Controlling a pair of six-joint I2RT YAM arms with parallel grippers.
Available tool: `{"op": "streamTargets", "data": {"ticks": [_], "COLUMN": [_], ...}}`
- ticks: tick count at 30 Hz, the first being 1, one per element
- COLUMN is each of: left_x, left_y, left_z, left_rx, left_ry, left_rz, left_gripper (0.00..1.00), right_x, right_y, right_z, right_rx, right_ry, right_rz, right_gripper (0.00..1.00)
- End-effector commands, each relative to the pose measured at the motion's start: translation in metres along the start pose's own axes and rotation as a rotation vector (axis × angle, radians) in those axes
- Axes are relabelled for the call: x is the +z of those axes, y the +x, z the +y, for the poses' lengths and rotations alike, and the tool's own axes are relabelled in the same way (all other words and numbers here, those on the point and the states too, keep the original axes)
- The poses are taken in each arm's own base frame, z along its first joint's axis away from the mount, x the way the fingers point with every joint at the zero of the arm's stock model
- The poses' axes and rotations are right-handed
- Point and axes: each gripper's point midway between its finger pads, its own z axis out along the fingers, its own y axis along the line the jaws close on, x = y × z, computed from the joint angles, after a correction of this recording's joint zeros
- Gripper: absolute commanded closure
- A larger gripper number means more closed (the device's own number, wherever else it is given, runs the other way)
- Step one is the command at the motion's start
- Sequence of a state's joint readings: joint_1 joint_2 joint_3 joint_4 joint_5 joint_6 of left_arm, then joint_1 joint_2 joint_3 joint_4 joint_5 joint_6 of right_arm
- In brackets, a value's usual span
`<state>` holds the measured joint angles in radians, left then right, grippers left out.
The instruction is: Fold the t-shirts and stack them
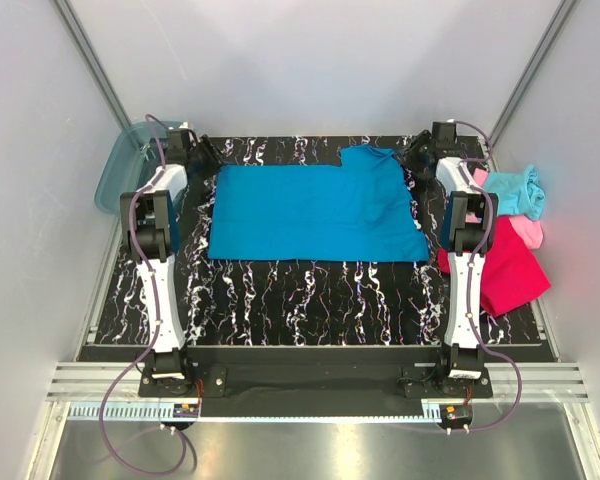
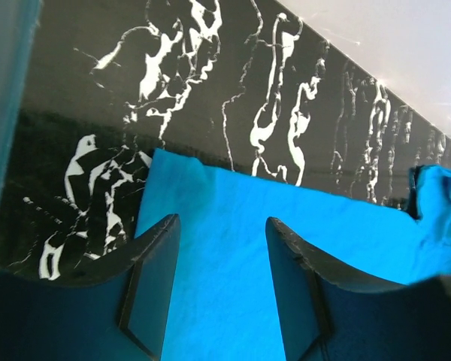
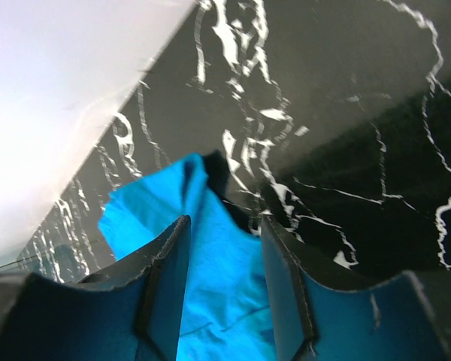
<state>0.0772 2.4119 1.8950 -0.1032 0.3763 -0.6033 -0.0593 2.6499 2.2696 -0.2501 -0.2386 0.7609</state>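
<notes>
A medium blue t-shirt [image 1: 310, 212] lies spread flat on the black marbled table [image 1: 310, 295], with a sleeve bump at its far right corner. My left gripper [image 1: 208, 155] hovers over the shirt's far left corner. In the left wrist view the left gripper [image 2: 222, 226] is open, with blue cloth [image 2: 346, 233] showing below the gap. My right gripper [image 1: 412, 158] is at the far right corner. In the right wrist view the right gripper [image 3: 225, 222] is open over the rumpled sleeve [image 3: 135, 218]. A magenta-red tee [image 1: 515, 270], a light pink tee [image 1: 527, 232] and a light aqua tee [image 1: 515, 190] lie piled at the right edge.
A translucent teal bin [image 1: 120, 165] leans at the far left beside the table, and its wall shows in the left wrist view [image 2: 4, 90]. White walls enclose the table on three sides. Both arm bases are bolted along the near edge.
</notes>
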Motion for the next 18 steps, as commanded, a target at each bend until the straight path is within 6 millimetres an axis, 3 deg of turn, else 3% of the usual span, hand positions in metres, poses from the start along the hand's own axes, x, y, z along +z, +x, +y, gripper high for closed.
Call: {"op": "streamTargets", "data": {"ticks": [1, 4, 10, 18], "left_x": [-0.004, -0.01, -0.022, -0.009], "left_y": [-0.013, -0.027, -0.034, -0.006], "left_z": [-0.001, -0.005, -0.004, -0.01], "left_rx": [0.035, 0.075, 0.15, 0.171], "left_ry": [-0.054, -0.095, -0.152, -0.146], "left_rz": [0.004, -0.002, 0.0, 0.052], "left_gripper": [0.46, 0.46, 0.44, 0.45], "right_x": [-0.023, -0.025, -0.027, -0.027], "right_y": [-0.021, -0.021, -0.023, -0.031], "right_z": [0.034, 0.036, 0.042, 0.06], "right_rx": [-0.021, -0.024, -0.031, -0.033], "right_ry": [-0.073, -0.082, -0.105, -0.177], "right_rz": [-0.046, -0.051, -0.055, -0.073], "right_gripper": [0.5, 0.51, 0.5, 0.5]}}
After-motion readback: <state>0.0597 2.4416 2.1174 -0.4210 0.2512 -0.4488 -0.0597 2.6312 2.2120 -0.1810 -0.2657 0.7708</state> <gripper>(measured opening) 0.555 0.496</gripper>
